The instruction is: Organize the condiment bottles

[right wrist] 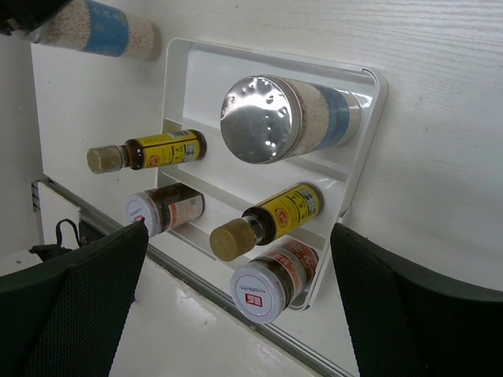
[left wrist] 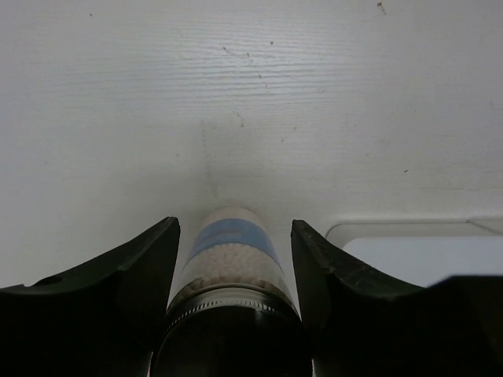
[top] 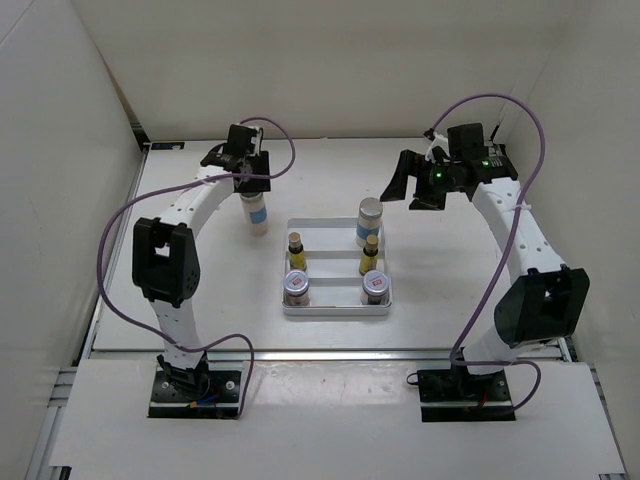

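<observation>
White bottle [top: 257, 212], blue band, granular white fill: is held upright above the table [top: 200, 300], outside the tray [top: 322, 226], off its back-left corner. It is the only one of the six not in a slot. Left gripper [left wrist: 233, 232] sits straight above it, one of the fingers [left wrist: 141, 275] on each side of the body just below the silver cap. The wrist view is dark and tight there, but the pads press the plastic. The high, upright hold looks chosen so the bottle can travel vertical and drop into a slot. The tray's back-left compartment is vacant, beside the twin white bottle [top: 370, 218] at back right, so that is the likely destination. Layout reads as matched pairs by row: slim yellow-labelled bottle [top: 296, 250] and its mate [top: 370, 255] in the middle row, squat brownish jar [top: 296, 287] and second jar [top: 375, 286] in front. Right gripper [top: 405, 188] hovers off the tray's back-right corner, fingers spread wide, grasping nothing, apparently parked clear of the left arm's path. Writing: dark print on the yellow labels and a red-and-white sticker on each jar lid, all too small to read. The blue bands show no legible text.
</observation>
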